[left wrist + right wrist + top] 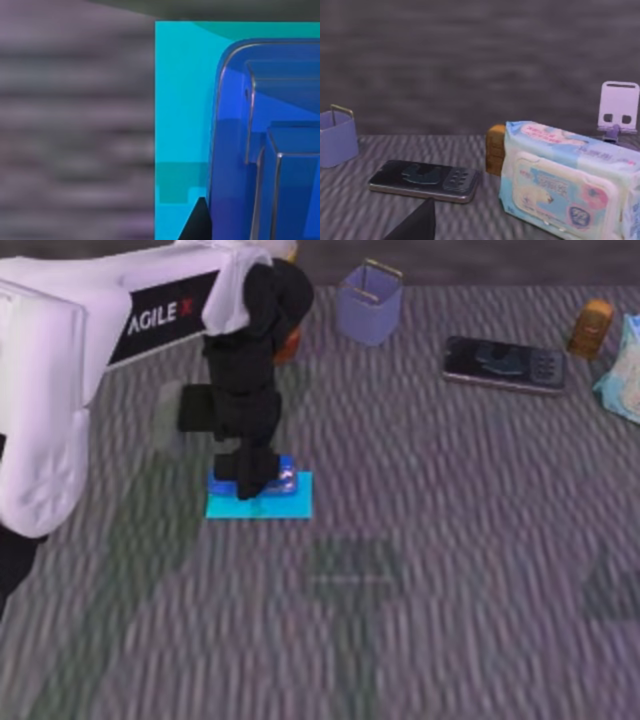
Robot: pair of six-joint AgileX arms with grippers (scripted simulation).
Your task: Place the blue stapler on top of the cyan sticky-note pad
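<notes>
Left gripper (256,483) looks clamped on the stapler (284,474) over the pad (297,498); a skewed release could tip it off.

The left arm (120,350) hung over the tabletop's (420,640) left part, blocking passage from above to the cyan sticky-note pad (300,502). Along the far edge stood a lavender cup (368,306), a phone (506,364) and a wipes pack (624,365); the near tabletop lay open.
</notes>
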